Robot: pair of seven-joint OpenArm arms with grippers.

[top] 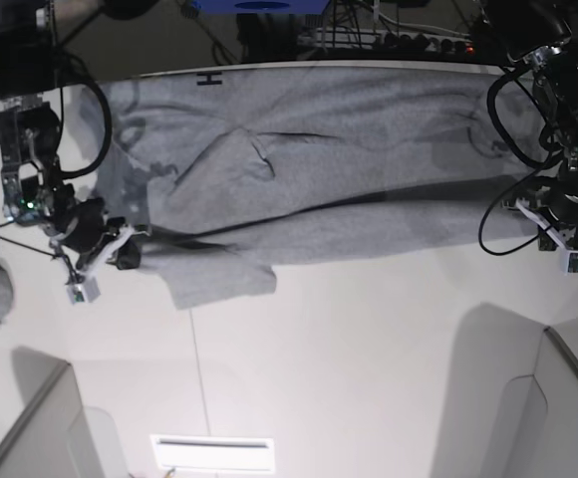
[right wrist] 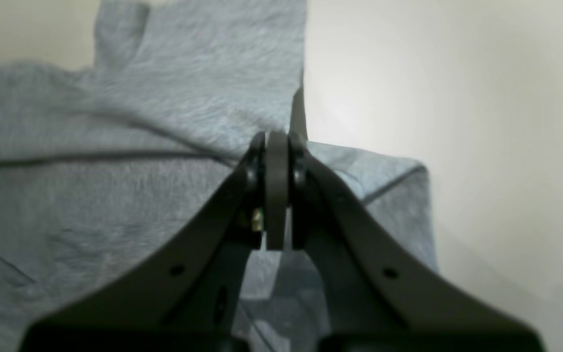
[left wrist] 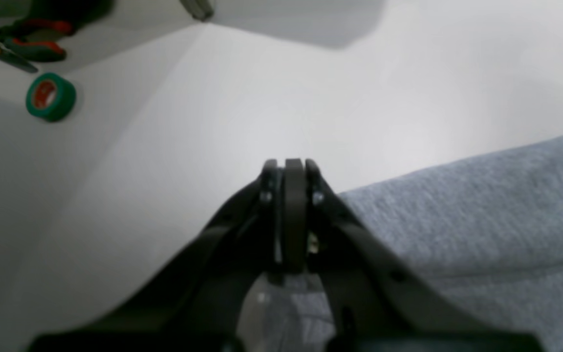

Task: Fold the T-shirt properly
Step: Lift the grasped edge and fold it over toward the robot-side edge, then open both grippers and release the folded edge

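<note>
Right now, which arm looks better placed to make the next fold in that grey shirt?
Probably the right arm. Its fingers are closed right at the T-shirt by the sleeve end, with cloth lying below them. The left arm's closed fingers sit beside the shirt's other end, mostly over bare table.

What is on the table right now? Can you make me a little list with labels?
table: white surface
T-shirt: grey, spread across the far half, partly folded, creased
lettering: a black letter at the far edge of the shirt
left gripper: shut, at one end of the shirt
right gripper: shut, at the other end, over cloth
tape roll: green, beside the pliers
pliers: red handles
</note>
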